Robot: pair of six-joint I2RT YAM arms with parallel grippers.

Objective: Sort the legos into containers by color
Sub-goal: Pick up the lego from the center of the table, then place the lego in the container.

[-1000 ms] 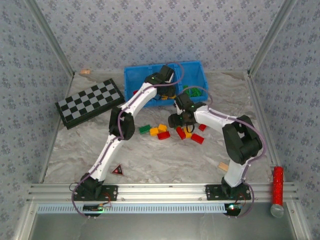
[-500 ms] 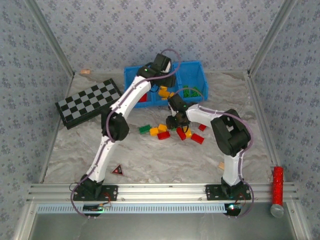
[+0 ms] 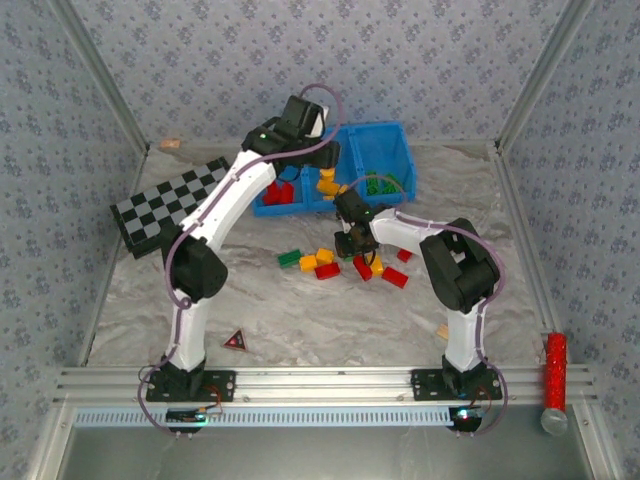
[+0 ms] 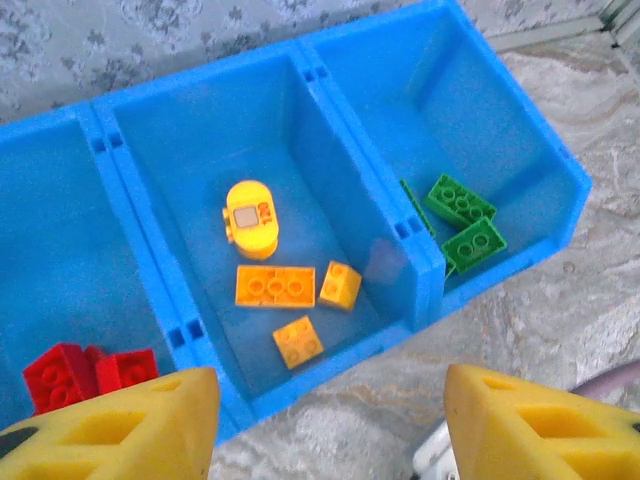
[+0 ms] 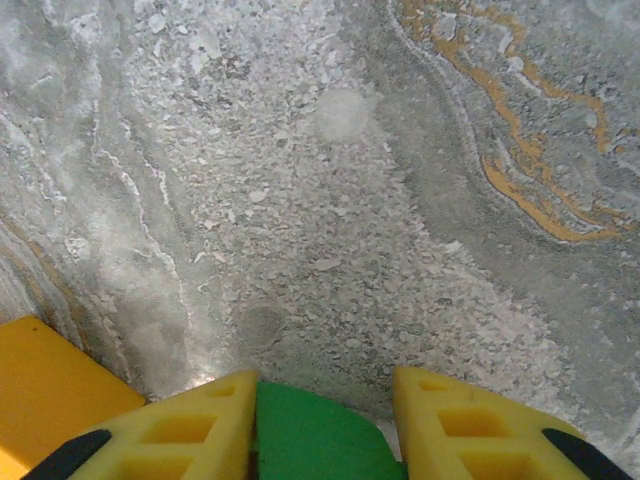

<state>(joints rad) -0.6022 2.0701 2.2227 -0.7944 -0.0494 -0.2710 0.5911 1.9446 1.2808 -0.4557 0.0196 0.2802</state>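
The blue tray (image 3: 385, 150) stands at the back. In the left wrist view its compartments (image 4: 330, 350) hold red legos (image 4: 85, 372) on the left, yellow ones (image 4: 275, 286) in the middle and green ones (image 4: 462, 215) on the right. My left gripper (image 4: 328, 385) hangs open and empty over the tray's front wall (image 3: 322, 165). Several loose red, yellow and green legos (image 3: 327, 270) lie mid-table. Down among them, my right gripper (image 3: 352, 245) is shut on a green lego (image 5: 310, 440), with a yellow lego (image 5: 40, 390) just to its left.
A checkered board (image 3: 175, 205) lies at the left. A dark red triangle (image 3: 236, 341) sits near the left arm's base and a tan wooden block (image 3: 443, 331) near the right arm's base. A red cylinder (image 3: 555, 370) rests on the front rail at the right.
The right gripper has closed on the green lego among the loose pile. The left arm has swung back and to the left above the tray, its jaws staying open.
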